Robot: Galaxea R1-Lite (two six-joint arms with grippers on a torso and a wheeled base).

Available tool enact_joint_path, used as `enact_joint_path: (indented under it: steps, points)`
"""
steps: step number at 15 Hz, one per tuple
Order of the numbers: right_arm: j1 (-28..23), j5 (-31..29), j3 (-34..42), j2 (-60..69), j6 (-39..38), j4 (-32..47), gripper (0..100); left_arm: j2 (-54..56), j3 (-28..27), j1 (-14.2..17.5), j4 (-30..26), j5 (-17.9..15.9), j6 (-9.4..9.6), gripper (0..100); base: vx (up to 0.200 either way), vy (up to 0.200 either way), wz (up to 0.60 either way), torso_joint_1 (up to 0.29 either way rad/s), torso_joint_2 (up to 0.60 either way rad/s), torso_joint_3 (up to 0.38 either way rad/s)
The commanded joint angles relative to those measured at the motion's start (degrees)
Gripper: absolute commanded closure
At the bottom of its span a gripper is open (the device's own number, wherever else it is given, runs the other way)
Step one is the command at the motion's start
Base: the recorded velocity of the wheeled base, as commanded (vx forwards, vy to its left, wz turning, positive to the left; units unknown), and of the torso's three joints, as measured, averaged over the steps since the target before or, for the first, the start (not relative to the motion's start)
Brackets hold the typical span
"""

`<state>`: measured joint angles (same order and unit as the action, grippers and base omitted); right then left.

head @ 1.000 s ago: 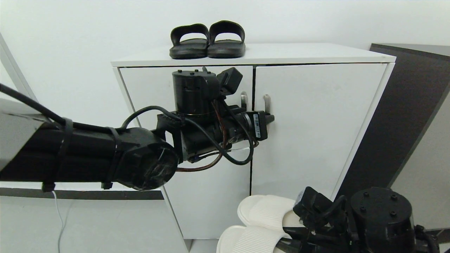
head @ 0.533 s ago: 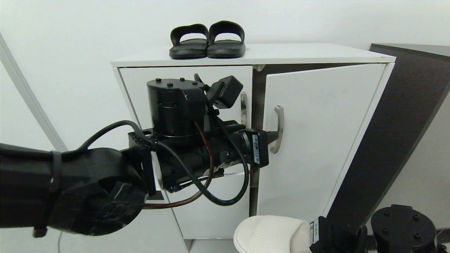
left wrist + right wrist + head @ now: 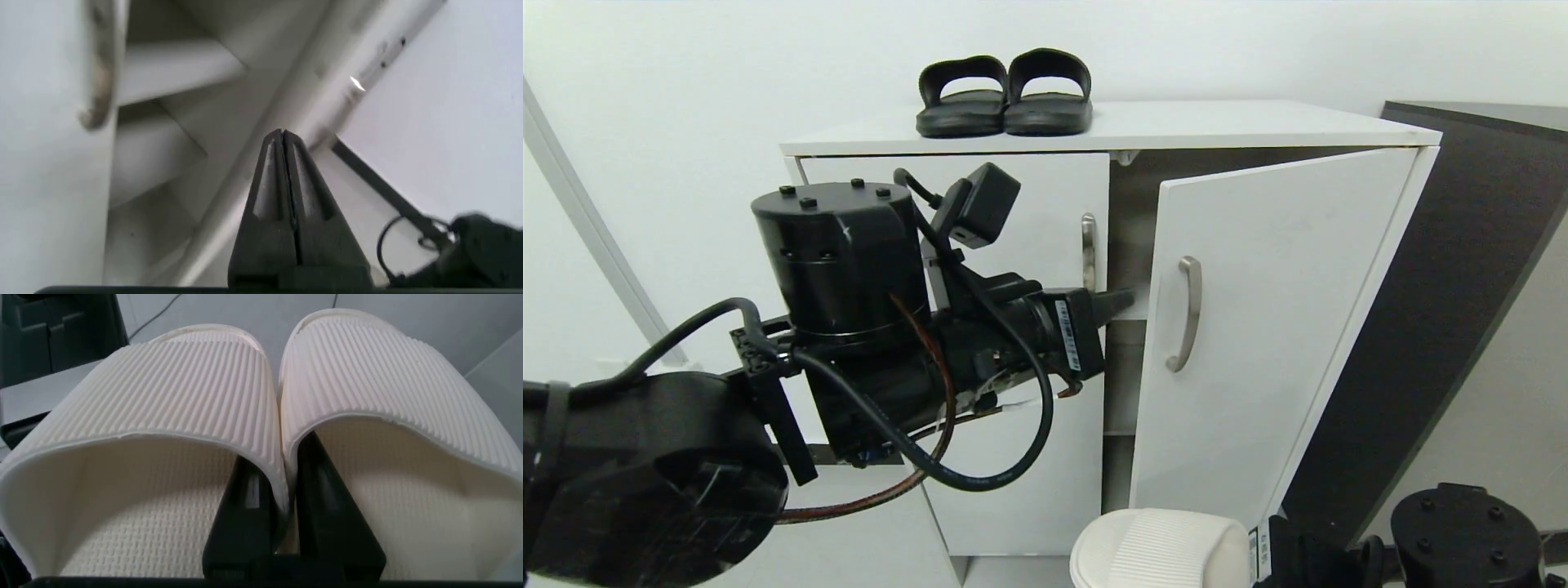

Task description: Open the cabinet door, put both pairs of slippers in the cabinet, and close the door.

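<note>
The white cabinet (image 3: 1258,122) has its right door (image 3: 1282,310) swung partly open, showing a dark gap and shelves. My left gripper (image 3: 1123,300) is shut and empty, its tip in that gap just left of the door's edge, apart from the door's handle (image 3: 1188,314). From the left wrist, the shut fingers (image 3: 283,175) point at the shelves inside. A black pair of slippers (image 3: 1005,94) stands on the cabinet top. Low in front, my right gripper (image 3: 282,498) is shut on the touching inner walls of the white slippers (image 3: 204,400), seen too as white slippers (image 3: 1160,547) below the open door.
The left door (image 3: 866,175) is closed, with its handle (image 3: 1088,251) beside the gap. A dark panel (image 3: 1462,286) stands right of the cabinet, close to the open door's hinge side. A white wall runs behind and to the left.
The right door went from closed to partly open. My left gripper pulled it by the handle, then came off and now sits left of the door's edge. The white slippers sank lower in view.
</note>
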<state>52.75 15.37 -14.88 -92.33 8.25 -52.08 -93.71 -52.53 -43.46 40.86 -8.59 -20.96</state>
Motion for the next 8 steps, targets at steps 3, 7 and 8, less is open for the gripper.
enact_joint_path:
  steps: [3, 7, 8]
  points:
    - [0.34, 0.01, 0.29, -0.39, 0.01, 0.05, 100, -4.2, -2.84, 2.24, 3.61, -0.55, -0.75, 100, 0.0, 0.0, 0.0, 0.0, 0.0, 0.0]
    - [1.22, 0.01, 0.91, -0.57, 0.01, 0.05, 100, -12.37, -7.94, 2.15, 9.23, -1.34, -0.84, 100, 0.0, 0.0, 0.0, 0.0, 0.0, 0.0]
    - [1.39, 0.01, 0.82, -0.66, 0.01, 0.05, 100, -13.96, -9.43, 2.15, 9.32, -1.25, -0.84, 100, 0.0, 0.0, 0.0, 0.0, 0.0, 0.0]
